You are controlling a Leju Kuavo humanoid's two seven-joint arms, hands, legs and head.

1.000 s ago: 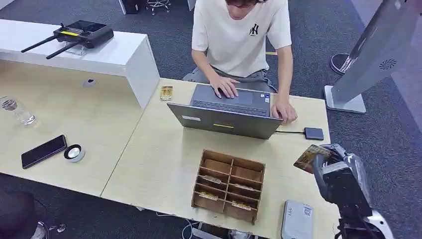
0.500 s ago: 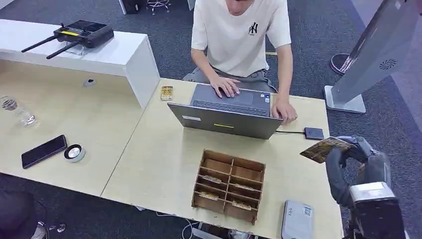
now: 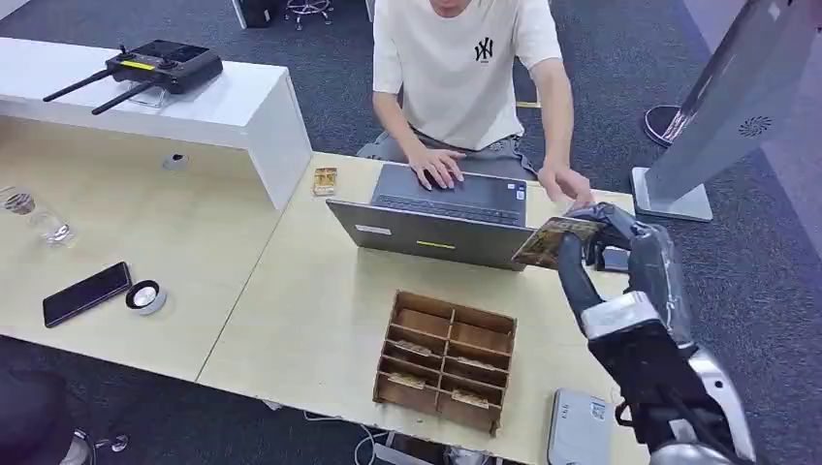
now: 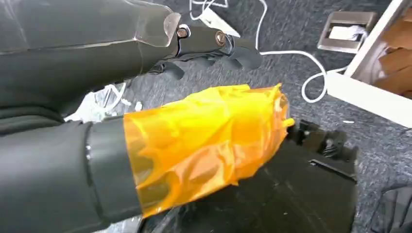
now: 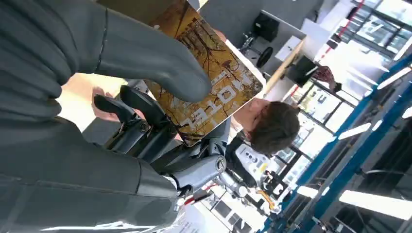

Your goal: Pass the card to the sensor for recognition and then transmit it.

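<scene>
Just beyond the right hand [image 3: 620, 254], a person's hand [image 3: 567, 184] is seen reaching; the card [image 3: 553, 239] is pinched there, long axis toward it.

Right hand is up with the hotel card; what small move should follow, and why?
Probably ease the right hand slightly toward the person's reaching hand and hold steady: the brown printed hotel card sits pinched just below those fingers, not yet taken.

My right hand [image 3: 620, 254] pinches the card [image 3: 554, 238]. It's brown-gold, lettered, tilted, raised beside the laptop [image 3: 441, 215]'s right corner.
</scene>
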